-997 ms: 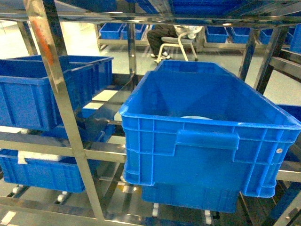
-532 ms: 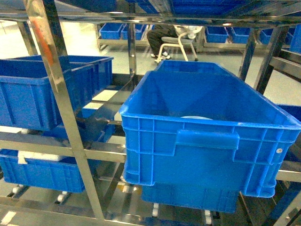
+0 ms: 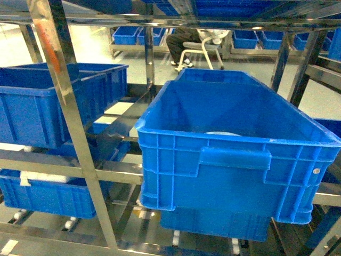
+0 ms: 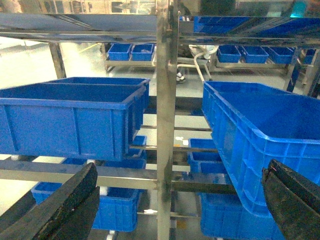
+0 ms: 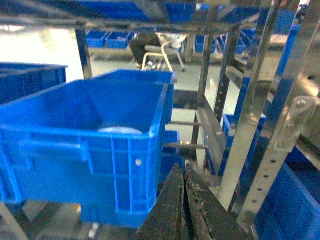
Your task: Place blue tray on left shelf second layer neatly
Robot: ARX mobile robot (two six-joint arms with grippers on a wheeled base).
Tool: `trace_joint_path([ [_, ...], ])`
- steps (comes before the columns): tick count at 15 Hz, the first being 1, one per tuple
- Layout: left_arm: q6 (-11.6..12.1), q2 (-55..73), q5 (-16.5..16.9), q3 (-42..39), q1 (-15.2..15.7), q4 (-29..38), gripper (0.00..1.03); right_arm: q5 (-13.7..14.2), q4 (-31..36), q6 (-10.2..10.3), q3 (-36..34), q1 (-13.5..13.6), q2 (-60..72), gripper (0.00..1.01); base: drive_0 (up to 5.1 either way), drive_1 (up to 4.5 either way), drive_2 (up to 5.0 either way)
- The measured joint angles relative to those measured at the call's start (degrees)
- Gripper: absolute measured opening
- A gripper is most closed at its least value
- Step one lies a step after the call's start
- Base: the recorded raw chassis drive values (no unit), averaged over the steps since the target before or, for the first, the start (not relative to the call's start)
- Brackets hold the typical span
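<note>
Only a pale rounded sliver of a white object (image 3: pixel 222 133) shows, lying inside a deep blue crate (image 3: pixel 234 165) on the right part of the rack. The crate's front wall hides the rest. The right wrist view catches the same sliver (image 5: pixel 120 130). The left shelf (image 3: pixel 50 164) is a shiny steel rack holding a dark-blue crate (image 3: pixel 48 106) on its rails. My left gripper (image 4: pixel 177 200) is open, its black fingers (image 4: pixel 65 200) wide apart in front of a steel post (image 4: pixel 166 125), with nothing between them. My right gripper (image 5: pixel 181 169) is shut on nothing, below the crate's right corner. Neither gripper appears in the head view.
More blue crates (image 3: pixel 48 194) sit on the lower tiers, with white rollers (image 3: pixel 69 224) under them. A perforated steel upright (image 5: pixel 280 135) stands close to my right gripper. Beyond the rack, a seated person on a chair (image 3: pixel 194 45) and further crates (image 3: pixel 130 34) are visible.
</note>
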Motion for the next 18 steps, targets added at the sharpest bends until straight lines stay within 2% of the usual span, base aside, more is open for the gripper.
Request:
trace_joint_path([
  [1,0.0,0.0,0.0,0.0,0.0,-0.02,0.98,-0.02,-1.66,0.11,0.0,0.0,-4.39,0.02,0.0,0.0,0.0],
  [3,0.0,0.0,-0.09,0.0,0.0,0.04,0.98,0.04,-2.45,0.07,-0.02,0.0,-4.28,0.03,0.0,0.0,0.0],
  [7,0.0,0.0,0.0,0.0,0.0,0.02,0.98,0.0,-2.05,0.09,-0.02,0.0,-4.35,0.41,0.0,0.0,0.0],
  [8,0.0,0.0,0.0,0.0,0.0,0.02,0.98,0.0,-2.08,0.09,-0.02,0.0,-4.35,0.56,0.0,0.0,0.0],
  [9,0.0,0.0,0.0,0.0,0.0,0.02,0.98,0.0,-2.08,0.09,-0.02,0.0,-4.35,0.65,0.0,0.0,0.0],
  [12,0.0,0.0,0.02,0.0,-0.02,0.02,0.98,0.02,-2.05,0.11,-0.02,0.0,-4.35,1.0,1.7,1.73,1.7],
  [13,0.0,0.0,0.02,0.0,-0.02,0.02,0.98,0.02,-2.03,0.11,-0.02,0.0,-4.35,0.97,2.0,2.02,2.0],
  [18,0.0,0.0,0.0,0.0,0.04,0.02,0.98,0.0,-2.05,0.11,-0.02,0.0,-4.35,0.98,0.5,0.47,0.5],
])
